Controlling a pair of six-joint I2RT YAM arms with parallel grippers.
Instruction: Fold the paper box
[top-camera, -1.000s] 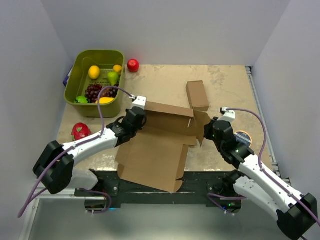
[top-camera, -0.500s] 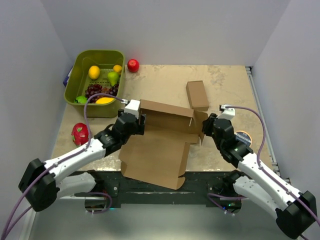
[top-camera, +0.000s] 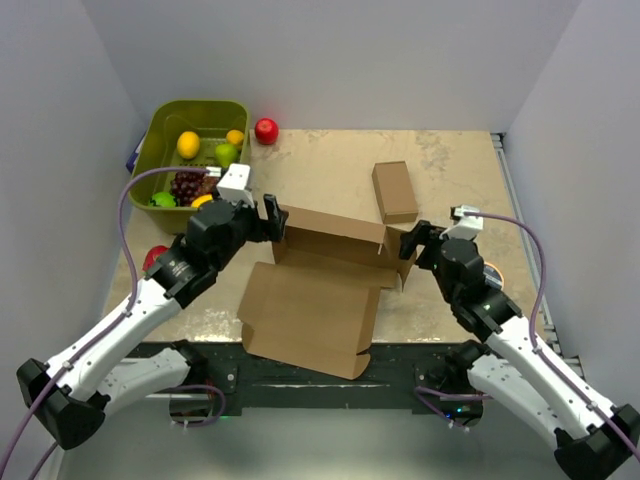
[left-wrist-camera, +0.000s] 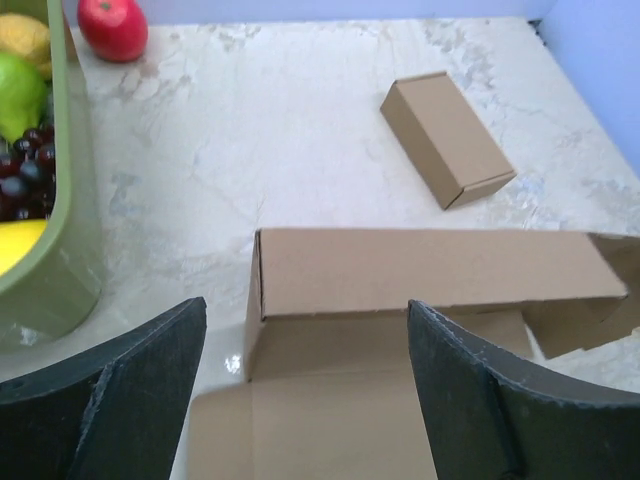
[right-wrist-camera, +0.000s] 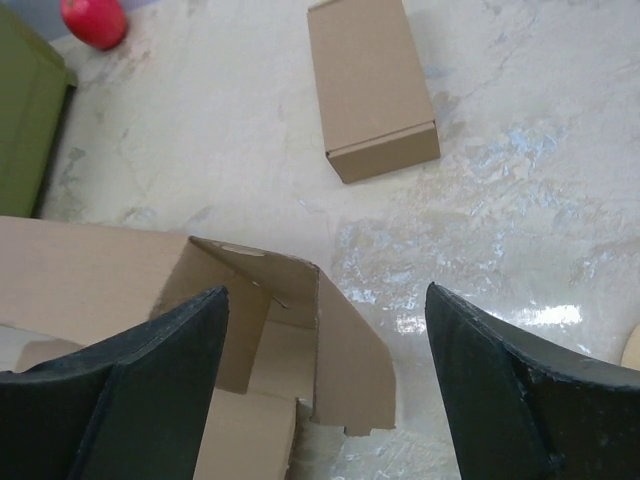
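Hovering agape and empty, the left claw and right claw are flanking the paper box, which is lying between them on the worktop; light, stiff cardboard is likely wanting flap-edge pinches.

The paper box is plain brown, the basket olive green.
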